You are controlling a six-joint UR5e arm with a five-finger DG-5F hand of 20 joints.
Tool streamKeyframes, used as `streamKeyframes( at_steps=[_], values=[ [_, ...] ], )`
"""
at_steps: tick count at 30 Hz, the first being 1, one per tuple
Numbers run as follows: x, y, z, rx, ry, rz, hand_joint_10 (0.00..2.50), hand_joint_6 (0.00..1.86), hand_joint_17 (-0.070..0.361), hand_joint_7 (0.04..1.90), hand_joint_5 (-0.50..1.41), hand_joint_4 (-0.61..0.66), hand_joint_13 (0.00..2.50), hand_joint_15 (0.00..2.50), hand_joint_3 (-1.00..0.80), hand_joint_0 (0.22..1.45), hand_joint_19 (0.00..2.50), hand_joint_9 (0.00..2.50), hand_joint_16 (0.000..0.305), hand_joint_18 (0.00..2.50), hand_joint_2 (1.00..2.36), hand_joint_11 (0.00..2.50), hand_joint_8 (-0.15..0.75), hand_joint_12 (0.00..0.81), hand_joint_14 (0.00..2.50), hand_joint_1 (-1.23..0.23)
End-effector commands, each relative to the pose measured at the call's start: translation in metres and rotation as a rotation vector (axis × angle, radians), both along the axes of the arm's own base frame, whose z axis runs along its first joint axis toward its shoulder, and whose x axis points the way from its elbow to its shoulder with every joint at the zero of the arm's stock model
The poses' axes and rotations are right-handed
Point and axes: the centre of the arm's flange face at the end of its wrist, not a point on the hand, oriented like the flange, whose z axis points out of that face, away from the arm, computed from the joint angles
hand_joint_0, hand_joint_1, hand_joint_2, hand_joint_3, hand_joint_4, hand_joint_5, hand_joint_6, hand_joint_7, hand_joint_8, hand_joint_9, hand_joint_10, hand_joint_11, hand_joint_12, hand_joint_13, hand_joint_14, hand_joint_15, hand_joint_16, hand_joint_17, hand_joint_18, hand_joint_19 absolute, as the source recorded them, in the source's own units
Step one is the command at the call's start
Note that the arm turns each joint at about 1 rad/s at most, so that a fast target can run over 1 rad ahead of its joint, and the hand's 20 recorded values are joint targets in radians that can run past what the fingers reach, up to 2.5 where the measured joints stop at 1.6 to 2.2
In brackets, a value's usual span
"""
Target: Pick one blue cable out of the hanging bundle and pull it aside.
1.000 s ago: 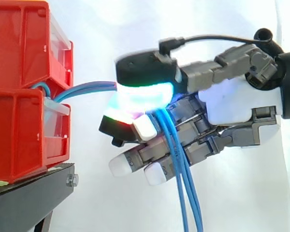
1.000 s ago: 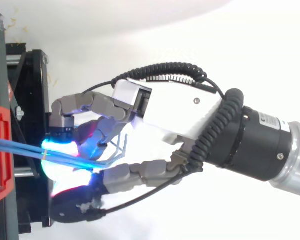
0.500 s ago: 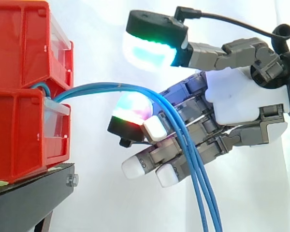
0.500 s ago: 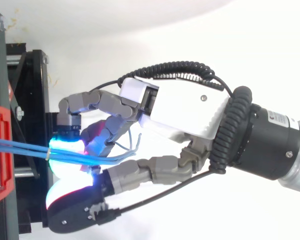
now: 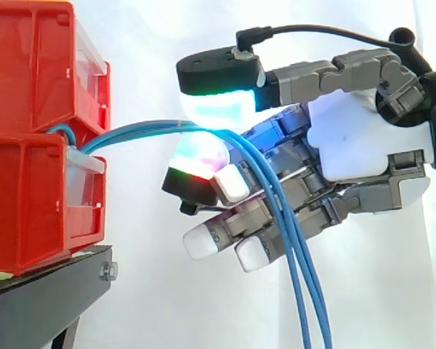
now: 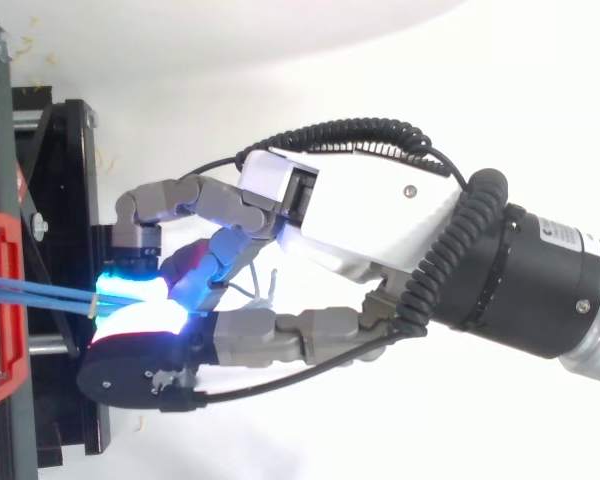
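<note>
Side view
Red bins [image 5: 29, 203]: two, stacked at the left edge on a black stand [image 5: 43, 298].
Blue cables [image 5: 131, 131]: several, coming out at the seam between the upper and lower bin. Arching rightward as one bundle to the hand, then dropping steeply across its front and out past the bottom edge.
Hand [image 5: 356, 145]: at the right, level with that seam, apart from the bins, with the top of the cable arch passing through it.
Grip: cannot tell whether clamped on the cables or merely set around them.
Backdrop: white curtain [image 5: 152, 291].

Top view
Red bins [image 6: 0, 310]: a strip at the left edge, beside the black stand [image 6: 65, 200].
Hand [image 6: 360, 220]: across the middle, pointing left, its far end over the stand.
Blue cables [image 6: 50, 293]: close together, nearly parallel, running from the bins rightward into the hand and their loose ends showing again between the fingers.
Grip: again cannot tell, the meeting point being covered from above.
</note>
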Motion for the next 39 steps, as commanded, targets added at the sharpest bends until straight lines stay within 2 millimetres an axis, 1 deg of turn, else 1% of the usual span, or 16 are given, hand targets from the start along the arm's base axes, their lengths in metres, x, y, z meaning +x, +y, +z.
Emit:
streamKeyframes(
  at_steps=[1, 6, 9, 12, 14, 16, 17, 18, 19, 20, 23, 25, 26, 29, 32, 39],
  values=[
    [0.000, -0.001, 0.002, 0.000, -0.004, -0.001, 0.01, 0.90, 0.142, 1.55, -0.13, 0.29, 0.79, 0.35, 0.08, 0.58, 0.50, 1.03, 0.063, 0.81, 1.02, 0.52, 0.386, 0.463, 0.01, -0.77],
    [0.000, -0.002, 0.002, 0.000, -0.003, -0.002, 0.02, 0.89, 0.127, 1.69, -0.13, 0.30, 0.76, 0.36, 0.00, 0.64, 0.48, 0.99, 0.056, 0.75, 1.03, 0.52, 0.353, 0.430, 0.01, -0.86],
    [0.001, -0.003, 0.001, 0.000, -0.002, 0.001, 0.01, 0.89, 0.125, 1.74, -0.13, 0.35, 0.74, 0.34, -0.30, 0.77, 0.44, 0.96, 0.056, 0.74, 1.02, 0.51, 0.337, 0.422, 0.01, -0.95],
    [0.001, -0.003, 0.001, 0.001, -0.001, 0.005, 0.02, 0.88, 0.124, 1.78, -0.12, 0.34, 0.73, 0.33, -0.50, 0.81, 0.41, 0.96, 0.055, 0.73, 1.00, 0.51, 0.332, 0.416, 0.01, -0.95],
    [0.000, -0.004, 0.002, 0.001, -0.001, 0.004, 0.02, 0.89, 0.124, 1.77, -0.12, 0.34, 0.74, 0.32, -0.50, 0.80, 0.40, 0.97, 0.055, 0.75, 1.00, 0.51, 0.336, 0.413, 0.01, -0.95],
    [0.000, -0.005, 0.001, -0.001, 0.005, 0.004, 0.01, 0.90, 0.124, 1.66, -0.12, 0.38, 0.74, 0.33, -0.50, 0.70, 0.42, 0.97, 0.055, 0.75, 1.00, 0.52, 0.331, 0.412, 0.01, -0.94],
    [0.000, -0.005, 0.002, 0.000, 0.004, 0.004, 0.02, 0.90, 0.124, 1.54, -0.12, 0.35, 0.74, 0.34, -0.50, 0.62, 0.45, 0.97, 0.055, 0.74, 1.00, 0.52, 0.328, 0.412, 0.01, -0.90],
    [0.000, -0.006, 0.000, -0.001, 0.007, 0.004, 0.02, 0.89, 0.132, 1.54, -0.12, 0.35, 0.74, 0.35, -0.50, 0.52, 0.46, 0.98, 0.059, 0.74, 1.00, 0.52, 0.354, 0.437, 0.01, -0.83],
    [0.000, -0.005, 0.000, -0.001, 0.007, 0.005, 0.01, 0.89, 0.135, 1.53, -0.12, 0.35, 0.75, 0.35, -0.50, 0.50, 0.47, 0.99, 0.060, 0.74, 1.00, 0.52, 0.359, 0.442, 0.01, -0.81],
    [0.000, -0.005, 0.001, -0.001, 0.007, 0.007, 0.01, 0.89, 0.144, 1.52, -0.11, 0.34, 0.76, 0.36, -0.50, 0.46, 0.49, 1.02, 0.064, 0.77, 1.00, 0.51, 0.378, 0.460, 0.01, -0.72],
    [0.000, -0.006, 0.001, 0.000, 0.007, 0.007, 0.01, 0.89, 0.149, 1.50, -0.11, 0.33, 0.78, 0.36, -0.50, 0.45, 0.51, 1.05, 0.066, 0.78, 1.00, 0.51, 0.395, 0.476, 0.01, -0.59],
    [0.000, -0.006, 0.001, 0.000, 0.007, 0.007, 0.01, 0.88, 0.137, 1.52, -0.11, 0.32, 0.76, 0.37, -0.50, 0.51, 0.54, 1.04, 0.061, 0.73, 1.00, 0.51, 0.369, 0.449, 0.01, -0.47],
    [0.000, -0.005, 0.002, 0.000, 0.007, 0.008, 0.01, 0.88, 0.134, 1.52, -0.11, 0.32, 0.75, 0.38, -0.49, 0.53, 0.56, 1.05, 0.059, 0.72, 1.00, 0.51, 0.367, 0.442, 0.01, -0.47],
    [0.001, -0.006, 0.006, -0.003, 0.006, 0.007, 0.01, 0.88, 0.131, 1.54, -0.12, 0.33, 0.75, 0.38, -0.24, 0.55, 0.57, 1.04, 0.058, 0.71, 1.02, 0.52, 0.363, 0.438, 0.01, -0.53],
    [0.001, -0.006, 0.009, -0.003, 0.008, 0.007, 0.01, 0.89, 0.154, 1.52, -0.12, 0.33, 0.79, 0.36, -0.05, 0.54, 0.52, 1.06, 0.068, 0.80, 1.02, 0.52, 0.402, 0.486, 0.01, -0.62],
    [0.000, -0.007, 0.011, -0.005, 0.014, 0.005, 0.01, 0.90, 0.144, 1.61, -0.13, 0.30, 0.80, 0.37, 0.11, 0.59, 0.51, 1.04, 0.064, 0.80, 1.02, 0.55, 0.384, 0.462, 0.01, -0.77]
  ],
)
